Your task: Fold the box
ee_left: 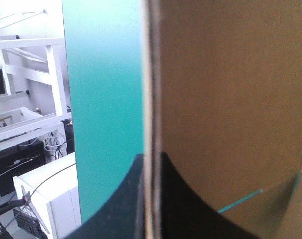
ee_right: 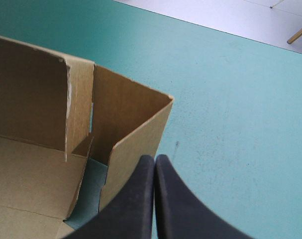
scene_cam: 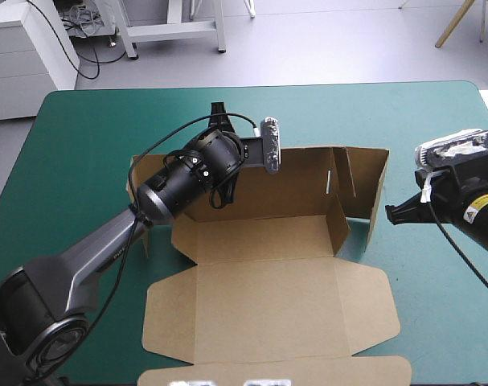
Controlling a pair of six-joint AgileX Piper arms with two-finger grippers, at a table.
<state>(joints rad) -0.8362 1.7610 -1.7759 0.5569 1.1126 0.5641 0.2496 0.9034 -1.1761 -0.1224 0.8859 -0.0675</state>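
Observation:
The brown box (scene_cam: 268, 305) lies mid-table with its back wall and right side wall (scene_cam: 378, 181) raised and its lid flat toward the near edge. My left gripper (scene_cam: 219, 112) reaches over the back wall from the left. In the left wrist view that gripper (ee_left: 148, 164) is shut on the wall's top edge (ee_left: 149, 74), one black finger (ee_left: 116, 204) on each face. My right gripper (scene_cam: 396, 213) hovers just outside the right wall. In its own view this gripper (ee_right: 154, 160) is shut on nothing, its tip beside the wall's corner (ee_right: 141, 129).
The teal-green cover (scene_cam: 91, 145) surrounds the box on the far, left and right sides. The lid's front flap (scene_cam: 276, 371) reaches the table's near edge. The left arm (scene_cam: 107, 249) crosses low over the box's left end.

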